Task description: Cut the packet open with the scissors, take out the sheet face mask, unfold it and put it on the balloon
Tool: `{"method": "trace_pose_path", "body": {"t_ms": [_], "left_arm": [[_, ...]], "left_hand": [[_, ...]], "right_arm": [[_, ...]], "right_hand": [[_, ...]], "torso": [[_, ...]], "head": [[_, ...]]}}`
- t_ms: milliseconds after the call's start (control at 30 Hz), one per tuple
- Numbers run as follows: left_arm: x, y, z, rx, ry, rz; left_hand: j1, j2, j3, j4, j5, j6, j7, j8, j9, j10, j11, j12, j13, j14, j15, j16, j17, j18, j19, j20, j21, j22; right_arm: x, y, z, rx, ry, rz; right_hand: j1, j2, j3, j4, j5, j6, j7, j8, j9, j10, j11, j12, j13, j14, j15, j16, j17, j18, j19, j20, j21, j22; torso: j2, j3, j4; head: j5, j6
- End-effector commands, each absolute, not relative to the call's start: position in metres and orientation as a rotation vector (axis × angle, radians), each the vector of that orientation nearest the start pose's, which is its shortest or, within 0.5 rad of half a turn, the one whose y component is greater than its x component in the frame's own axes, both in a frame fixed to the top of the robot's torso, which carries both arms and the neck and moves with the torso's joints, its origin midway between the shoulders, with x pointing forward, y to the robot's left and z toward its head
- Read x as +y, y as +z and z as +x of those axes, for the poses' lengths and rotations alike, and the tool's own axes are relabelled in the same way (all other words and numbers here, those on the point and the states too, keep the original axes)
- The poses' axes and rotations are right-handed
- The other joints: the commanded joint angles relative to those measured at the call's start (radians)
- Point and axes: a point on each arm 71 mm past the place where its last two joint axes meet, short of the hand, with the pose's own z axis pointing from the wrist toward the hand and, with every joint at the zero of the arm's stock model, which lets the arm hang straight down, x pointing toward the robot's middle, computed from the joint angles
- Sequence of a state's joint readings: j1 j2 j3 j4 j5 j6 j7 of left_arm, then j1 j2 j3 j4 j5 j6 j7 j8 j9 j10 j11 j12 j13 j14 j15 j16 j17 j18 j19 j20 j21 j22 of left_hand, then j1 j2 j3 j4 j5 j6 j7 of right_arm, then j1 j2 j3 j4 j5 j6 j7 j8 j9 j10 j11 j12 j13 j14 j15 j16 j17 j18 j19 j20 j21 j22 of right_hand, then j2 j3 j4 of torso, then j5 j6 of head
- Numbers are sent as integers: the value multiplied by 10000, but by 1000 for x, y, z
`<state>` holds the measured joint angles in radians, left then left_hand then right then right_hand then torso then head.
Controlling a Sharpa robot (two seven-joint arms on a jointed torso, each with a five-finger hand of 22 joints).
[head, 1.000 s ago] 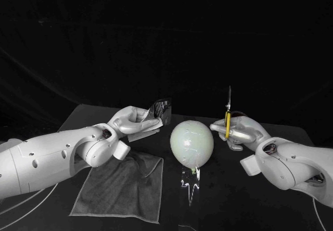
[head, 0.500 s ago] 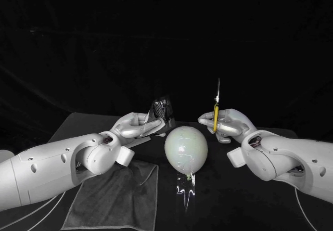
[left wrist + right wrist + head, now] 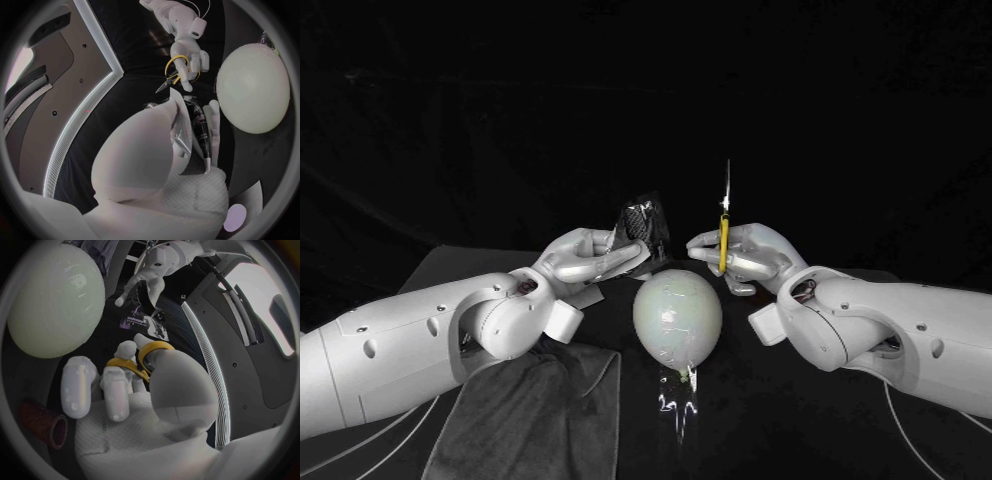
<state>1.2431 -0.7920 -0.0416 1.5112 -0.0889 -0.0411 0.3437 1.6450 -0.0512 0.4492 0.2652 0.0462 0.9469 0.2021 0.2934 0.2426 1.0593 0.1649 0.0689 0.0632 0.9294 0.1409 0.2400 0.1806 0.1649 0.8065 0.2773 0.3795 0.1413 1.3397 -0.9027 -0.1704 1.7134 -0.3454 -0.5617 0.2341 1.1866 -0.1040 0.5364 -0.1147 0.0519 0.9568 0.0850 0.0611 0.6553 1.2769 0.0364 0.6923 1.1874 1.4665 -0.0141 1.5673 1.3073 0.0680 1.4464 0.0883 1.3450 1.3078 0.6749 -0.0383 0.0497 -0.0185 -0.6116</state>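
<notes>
Packet (image 3: 638,222): dark, upright, raised just behind the balloon (image 3: 678,317) and to its left, not touching it. Left hand (image 3: 589,258): fingers clamped on the packet's lower part. Scissors (image 3: 723,238): yellow-handled, blades pointing straight up (parted or closed, cannot tell), raised behind the balloon to its right, near the packet with a gap between. Right hand (image 3: 754,255): fingers through the handle loops, gripping them. Cloth (image 3: 531,410): grey, lying flat, nearer than the balloon and to its left.

Yellow-handled scissors (image 3: 723,240), pale green balloon (image 3: 678,318)
</notes>
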Motion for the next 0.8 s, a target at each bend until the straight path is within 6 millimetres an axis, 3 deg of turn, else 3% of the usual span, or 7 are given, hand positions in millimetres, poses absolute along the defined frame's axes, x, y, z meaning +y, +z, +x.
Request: {"method": "trace_pose_path", "body": {"t_ms": [33,333,800], "left_arm": [[162,-152,489,16430,-18254,-8297],[154,-141,494,16538,-18258,-7963],[150,-139,494,16630,-18220,-7838]], "left_hand": [[-127,24,103,-17,25,56,-4,70,41,100,-13,-45,-9,125,-25,78,25,171,109,-17,88,48],[-460,-49,384,-181,25,22,-60,180,157,242,-84,-72,-15,733,-192,397,182,181,525,-293,702,355],[-628,-70,500,-306,25,21,-90,238,217,309,-128,-70,-14,1043,-290,632,321,160,607,-444,1095,578]], "right_arm": [[-186,-144,459,15178,13055,7178],[-179,-130,462,14896,13255,6914],[-171,-124,463,14883,13487,6747]], "right_hand": [[38,-151,-118,14,-37,-1901,874,-12,-79,2939,488,8784,3834,1043,52,35,2635,-155,-29,72,32,1621],[68,-126,-264,14,-37,-2155,871,-11,-286,2939,487,8784,3834,1043,54,35,2635,-149,-38,86,18,1625],[53,-113,-337,35,-37,-2206,914,2,-354,2939,518,8784,3834,1043,64,35,2635,-146,-46,92,5,1623]], "torso": [[4,-4,-14],[-12,-1,14],[9,-12,8]], "head": [[-86,47],[-225,165],[-218,296]]}}
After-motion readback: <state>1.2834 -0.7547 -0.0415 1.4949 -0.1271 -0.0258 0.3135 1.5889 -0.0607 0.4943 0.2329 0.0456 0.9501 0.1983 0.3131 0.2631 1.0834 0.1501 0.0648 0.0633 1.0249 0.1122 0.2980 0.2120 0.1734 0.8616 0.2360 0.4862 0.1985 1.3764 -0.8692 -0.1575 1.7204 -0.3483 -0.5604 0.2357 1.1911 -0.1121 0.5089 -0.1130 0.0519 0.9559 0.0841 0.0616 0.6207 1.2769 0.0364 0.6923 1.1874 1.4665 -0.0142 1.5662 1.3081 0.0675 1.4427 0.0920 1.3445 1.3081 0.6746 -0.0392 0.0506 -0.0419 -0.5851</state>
